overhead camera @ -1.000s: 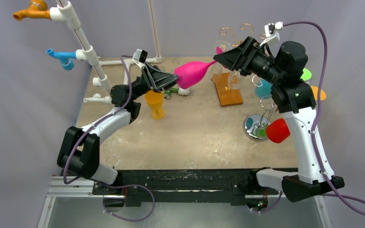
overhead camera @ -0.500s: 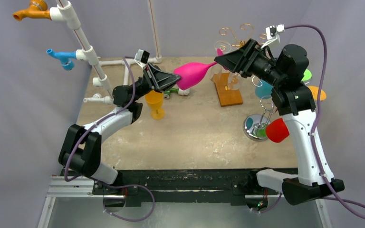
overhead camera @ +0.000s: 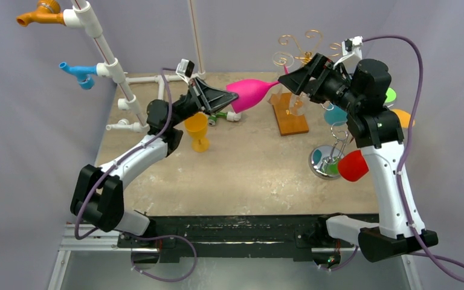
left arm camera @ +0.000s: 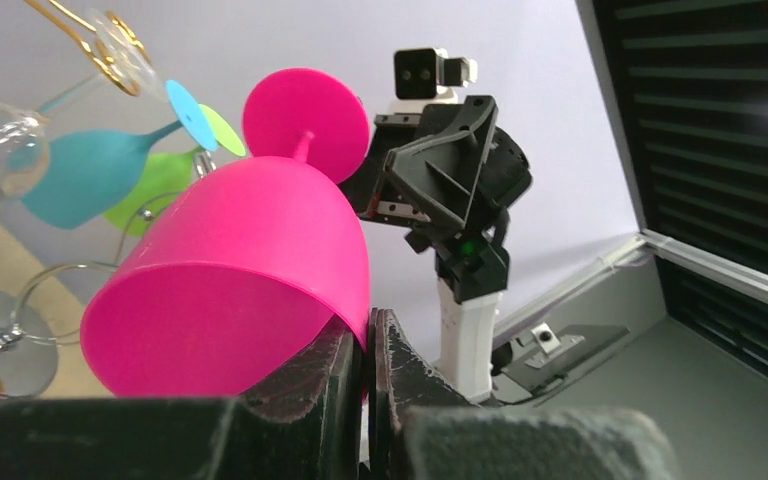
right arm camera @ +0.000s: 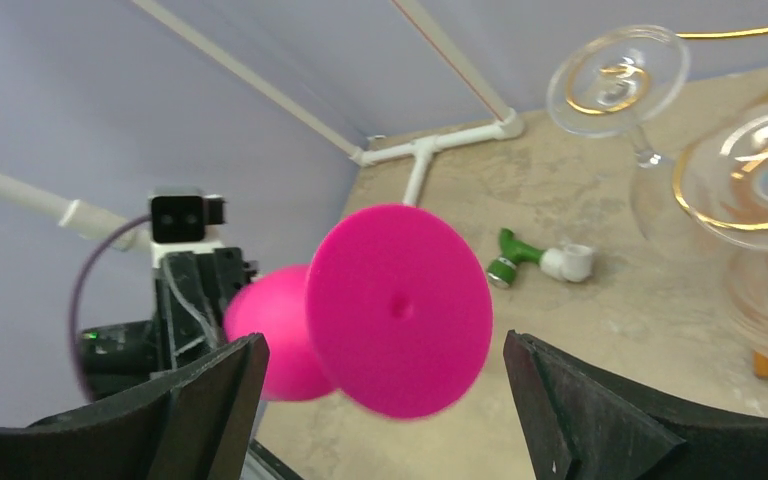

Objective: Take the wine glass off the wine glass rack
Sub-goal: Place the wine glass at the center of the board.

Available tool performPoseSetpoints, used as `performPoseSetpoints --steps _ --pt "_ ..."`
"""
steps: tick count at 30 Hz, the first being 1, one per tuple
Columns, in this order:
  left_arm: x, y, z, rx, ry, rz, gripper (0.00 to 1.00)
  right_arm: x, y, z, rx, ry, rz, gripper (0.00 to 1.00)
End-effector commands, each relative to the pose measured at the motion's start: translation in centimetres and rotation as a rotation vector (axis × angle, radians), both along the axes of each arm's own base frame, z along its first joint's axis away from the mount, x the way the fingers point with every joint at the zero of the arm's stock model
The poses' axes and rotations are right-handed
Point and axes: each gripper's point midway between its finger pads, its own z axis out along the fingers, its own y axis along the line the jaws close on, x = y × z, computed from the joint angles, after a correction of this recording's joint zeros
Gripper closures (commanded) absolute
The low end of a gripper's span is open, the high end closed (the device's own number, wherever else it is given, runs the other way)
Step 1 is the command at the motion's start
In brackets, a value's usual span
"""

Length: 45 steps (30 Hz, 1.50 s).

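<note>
The left claw (left arm camera: pixel 368 400) had just pressed together on the rim of the pink wine glass (left arm camera: pixel 250 270). Its two fingers were pinching the bowl's wall, where a second earlier they had stood apart around it. The glass lay on its side in the air, bowl at that claw and stem running away from it toward the right claw (right arm camera: pixel 380 350). That one had sprung wide in the same second. Its fingers stood spread to either side of the round foot (right arm camera: pixel 400 310), with a plain gap on both sides and nothing touching. So the glass had changed hands, and from where I stood its whole weight looked to hang from that one pinch on the rim.

Just behind and below the right claw stood the gold wire rack (overhead camera: pixel 290 118) on its wooden base, with clear glasses (overhead camera: pixel 297 104) hanging from it. Nearer the front on that claw's side was the chrome rack (overhead camera: pixel 317 160) with its coloured glasses (overhead camera: pixel 353 166). The pink glass touched neither, so I judged the removal itself done and only the setting down left.

Under the left claw a yellow goblet (overhead camera: pixel 197 130) stood upright on the table (overhead camera: pixel 248 175), with a small green-and-white fitting (overhead camera: pixel 220 118) lying just beside it. A rim pinch on a long, sideways glass seemed to me a loose hold, and it might swing as the left arm carried it.
</note>
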Motion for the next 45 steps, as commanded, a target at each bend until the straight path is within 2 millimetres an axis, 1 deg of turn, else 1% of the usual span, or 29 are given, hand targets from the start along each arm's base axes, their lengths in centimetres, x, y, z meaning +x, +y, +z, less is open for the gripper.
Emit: performPoseSetpoints --steps 1,4,6,9,10,12,15,18,19,21,23,25,31,36,41,45 --pt "1.4 -0.9 0.4 0.195 -0.045 0.149 1.00 -0.5 -3.5 1.2 -0.122 -0.055 -0.170 0.01" --pt "2.6 -1.8 -1.7 0.432 -0.042 0.242 1.00 -1.0 -5.0 1.5 -0.165 -0.063 -0.237 0.01" --pt "2.7 -2.4 -3.2 0.576 -0.063 0.271 1.00 -1.3 -5.7 1.6 -0.199 -0.063 -0.265 0.01" --pt "2.6 -2.6 -5.6 0.758 -0.043 0.302 1.00 -1.7 -6.9 1.7 -0.254 -0.061 -0.307 0.01" --pt "2.6 -2.6 -5.5 0.811 -0.051 0.321 1.00 -1.8 -7.3 1.7 -0.268 -0.061 -0.322 0.01" --pt "2.6 -2.2 -6.7 0.933 -0.046 0.359 1.00 -2.1 -7.9 1.7 -0.295 -0.063 -0.342 0.01" --pt "2.6 -1.3 -8.0 1.080 -0.050 0.400 1.00 -2.3 -8.5 1.5 -0.327 -0.050 -0.363 0.01" --pt "2.0 -1.0 -9.1 1.190 -0.072 0.394 1.00 -2.5 -8.6 1.6 -0.339 -0.056 -0.364 0.01" --pt "2.0 -1.0 -9.9 1.248 -0.084 0.385 1.00 -2.5 -8.6 1.6 -0.339 -0.061 -0.365 0.01" --pt "2.3 -0.4 -10.6 1.346 -0.098 0.400 1.00 -2.4 -8.7 1.7 -0.344 -0.063 -0.364 0.01" --pt "2.6 -0.1 -11.1 1.410 -0.110 0.399 1.00 -2.4 -8.7 1.5 -0.352 -0.061 -0.362 0.01" --pt "3.0 -0.3 -11.7 1.446 -0.121 0.376 1.00 -2.2 -9.0 1.3 -0.360 -0.055 -0.378 0.01" --pt "4.3 -0.5 -15.0 1.586 -0.112 0.321 1.00 -2.5 -9.2 1.6 -0.365 -0.060 -0.384 0.01" --pt "4.7 -0.2 -18.0 1.685 -0.091 0.278 1.00 -2.9 -9.4 1.6 -0.368 -0.060 -0.389 0.01" --pt "4.9 -0.3 -20.3 1.746 -0.083 0.223 1.00 -2.8 -9.2 1.0 -0.368 -0.054 -0.379 0.01" --pt "4.9 -0.3 -21.6 1.779 -0.080 0.195 1.00 -2.9 -9.1 1.2 -0.363 -0.059 -0.377 0.01"
